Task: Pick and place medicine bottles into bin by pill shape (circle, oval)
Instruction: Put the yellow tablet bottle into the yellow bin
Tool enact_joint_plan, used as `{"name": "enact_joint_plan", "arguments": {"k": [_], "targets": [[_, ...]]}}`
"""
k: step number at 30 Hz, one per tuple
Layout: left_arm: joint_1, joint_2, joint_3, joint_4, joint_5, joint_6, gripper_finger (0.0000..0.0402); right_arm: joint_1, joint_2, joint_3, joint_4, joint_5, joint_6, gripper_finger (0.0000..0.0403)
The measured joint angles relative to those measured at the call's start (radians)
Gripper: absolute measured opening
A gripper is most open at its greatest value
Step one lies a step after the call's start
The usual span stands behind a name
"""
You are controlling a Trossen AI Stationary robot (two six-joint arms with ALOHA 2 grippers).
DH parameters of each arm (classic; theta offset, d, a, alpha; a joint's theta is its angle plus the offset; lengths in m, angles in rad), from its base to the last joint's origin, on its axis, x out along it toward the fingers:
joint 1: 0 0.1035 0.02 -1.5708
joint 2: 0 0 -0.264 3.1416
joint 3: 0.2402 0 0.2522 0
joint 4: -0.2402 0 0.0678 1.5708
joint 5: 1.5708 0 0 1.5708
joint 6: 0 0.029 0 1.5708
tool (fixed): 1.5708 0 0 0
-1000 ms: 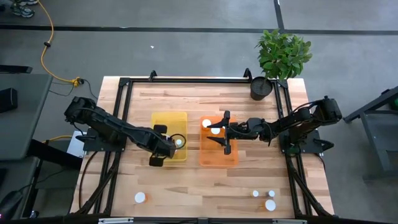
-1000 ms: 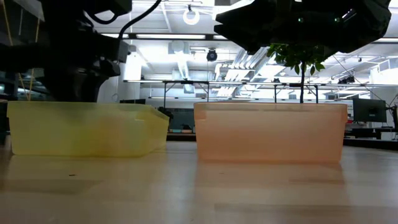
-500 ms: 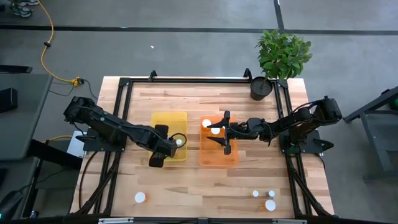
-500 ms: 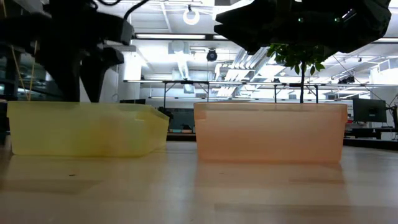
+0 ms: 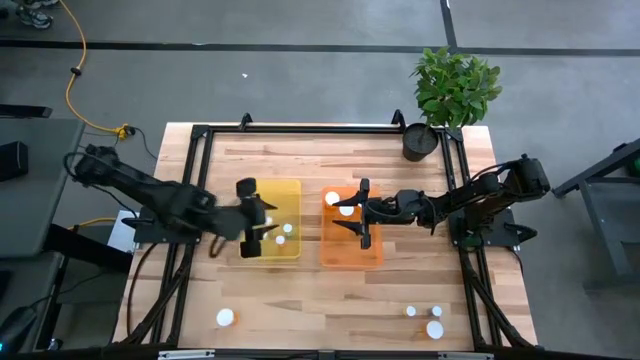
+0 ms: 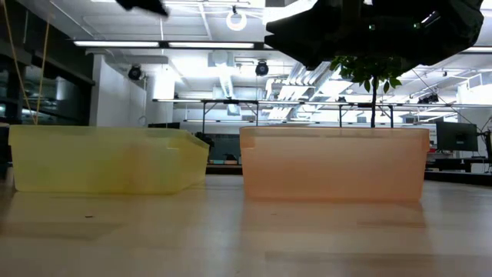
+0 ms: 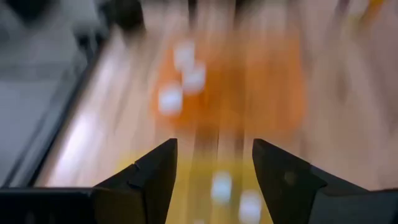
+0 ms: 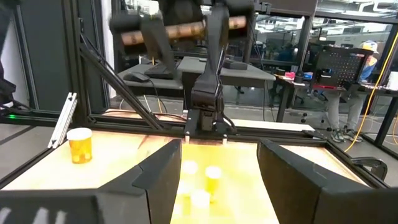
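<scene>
My left gripper (image 5: 250, 217) is open and empty, over the left rim of the yellow bin (image 5: 272, 190). Three white-capped medicine bottles (image 5: 285, 233) stand in that bin; they also show, blurred, in the left wrist view (image 7: 221, 185). My right gripper (image 5: 364, 213) is open and empty over the orange bin (image 5: 350, 255), which holds white-capped bottles (image 5: 340, 205). More bottles stand on the table near the front edge: one at the left (image 5: 226, 317) and three at the right (image 5: 430, 318). The left one shows its amber body in the right wrist view (image 8: 81, 145).
A black pot with a green plant (image 5: 422, 141) stands at the far right corner. A black frame (image 5: 300, 128) runs around the table. Both bins stand side by side at mid-table, as the low view shows: yellow (image 6: 108, 158) and orange (image 6: 334, 161).
My left gripper has risen; in the low view it has gone almost out of the top. The bottles in the yellow bin stay where they were. My right gripper has kept still.
</scene>
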Motion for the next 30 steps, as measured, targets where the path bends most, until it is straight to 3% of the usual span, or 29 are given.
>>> {"name": "enact_joint_plan", "arguments": {"k": [4, 8, 13, 16, 30], "targets": [[-0.071, -0.167, -0.205, 0.443, -0.09, 0.166, 0.019, 0.0, 0.0, 0.0, 0.002, 0.0, 0.0, 0.0204], [-0.1, -0.279, -0.439, 0.889, -0.086, 0.308, 0.0188, 0.0, 0.0, 0.0, 0.0, 0.0, 0.0, 0.0204], [-0.092, -0.334, -0.657, 1.218, -0.085, 0.36, 0.0188, 0.0, 0.0, 0.0, -0.011, 0.0, 0.0, 0.0204], [-0.067, -0.341, -0.709, 1.304, -0.11, 0.366, 0.0188, 0.0, 0.0, 0.0, -0.012, 0.0, -0.005, 0.0204], [-0.021, -0.346, -0.715, 1.27, -0.109, 0.355, 0.0188, 0.0, 0.0, 0.0, -0.008, 0.0, -0.007, 0.0204]]}}
